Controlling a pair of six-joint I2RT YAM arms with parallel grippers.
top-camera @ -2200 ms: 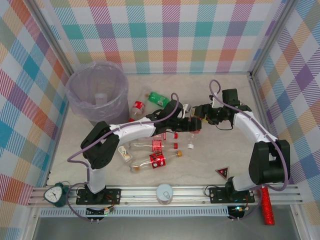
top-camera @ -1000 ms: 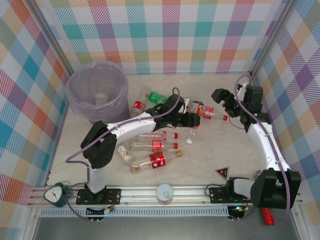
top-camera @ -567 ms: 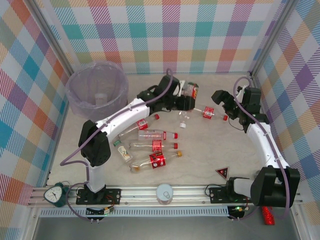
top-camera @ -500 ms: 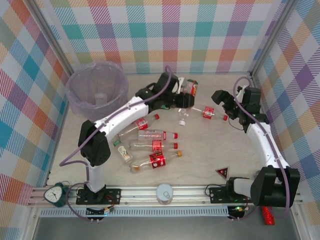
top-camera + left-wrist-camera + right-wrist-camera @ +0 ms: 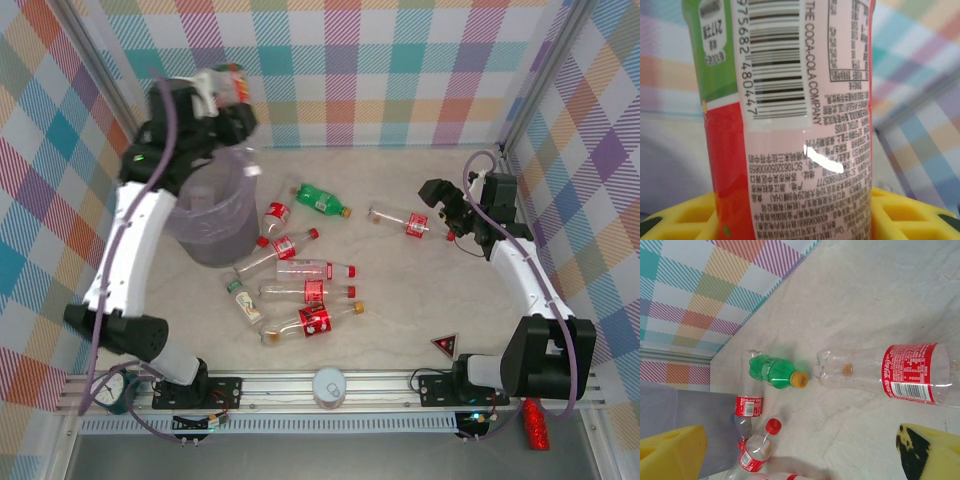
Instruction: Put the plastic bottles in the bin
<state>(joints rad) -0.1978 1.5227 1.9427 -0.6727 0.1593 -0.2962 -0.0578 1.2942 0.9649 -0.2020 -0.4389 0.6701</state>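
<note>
Overhead, the left arm (image 5: 128, 235) is standing tall at the upper left of the frame. Its jaws are clamping a Coca-Cola bottle (image 5: 232, 80) and holding it in the air above the bin (image 5: 222, 235), a translucent pale-purple waste bin sitting at the left of the worktop (image 5: 400, 300). In the left wrist view the bottle's red label and barcode are looming large, and the yellow pads (image 5: 900, 212) are showing on either side of it along the bottom edge.

At the right of the frame the right arm (image 5: 520, 270) is stretching in over the worktop. Its jaws are gaping wide and gripping nothing, just beside one end of a clear red-labelled bottle (image 5: 400, 218) that is lying on its side. The right wrist view is looking past its own yellow pads at that same bottle, with the green bottle (image 5: 772, 371) and its yellow cap lying beyond, apart from it.

At the centre of the overhead frame a cluster of clear bottles (image 5: 310, 291) is lying flat between the two arms, most with red labels and red caps. A red triangle sign (image 5: 445, 346) is resting at the lower right and a small alarm clock (image 5: 113, 388) at the lower left, on the rail.
</note>
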